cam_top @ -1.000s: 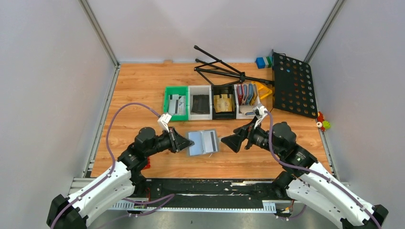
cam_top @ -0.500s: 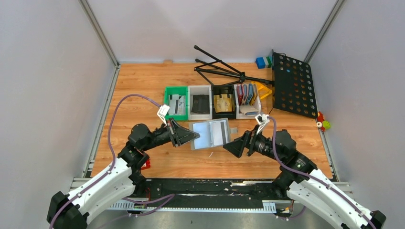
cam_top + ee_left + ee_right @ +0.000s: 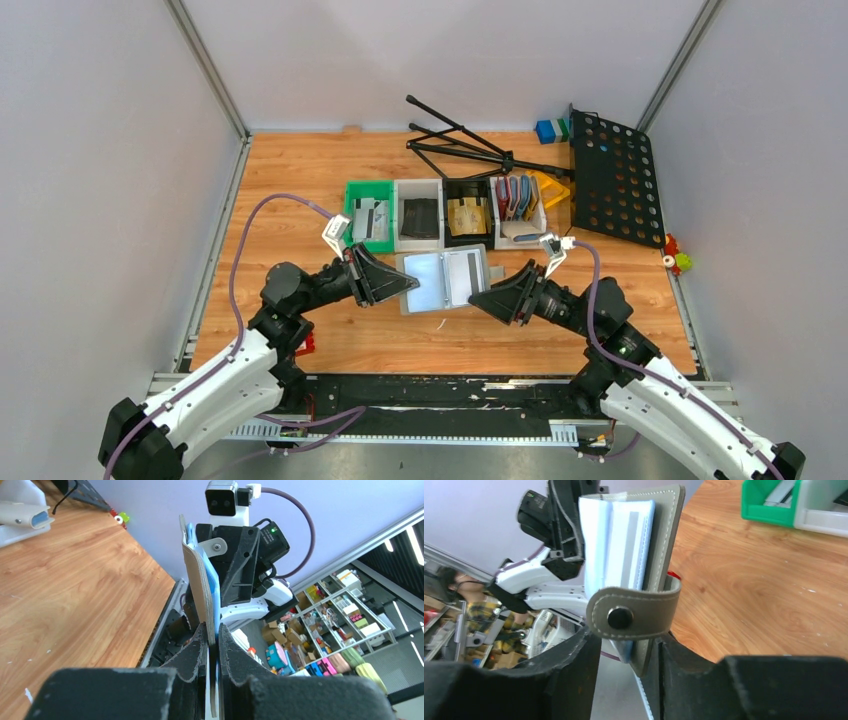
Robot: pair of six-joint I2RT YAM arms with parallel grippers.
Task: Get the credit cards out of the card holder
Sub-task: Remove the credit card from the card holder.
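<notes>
My left fingers [image 3: 405, 285] clamping card holder [image 3: 445, 280] by one edge, holding it open above tabletop [image 3: 300, 200]; my right fingers [image 3: 478, 298] straddling opposite edge, cannot tell if gripping.

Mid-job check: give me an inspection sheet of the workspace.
Surface: wooden table, flat.
Job's things: holder open, between both grippers; striped card in its pocket.
Clutter: bins in a row, folded stand, perforated panel behind.
Grippers: left gripper shut on holder's edge; right gripper straddles opposite edge, grip unclear.
Cables: purple cable arcs over each arm, off the holder.
Surroundings: grey walls.
</notes>
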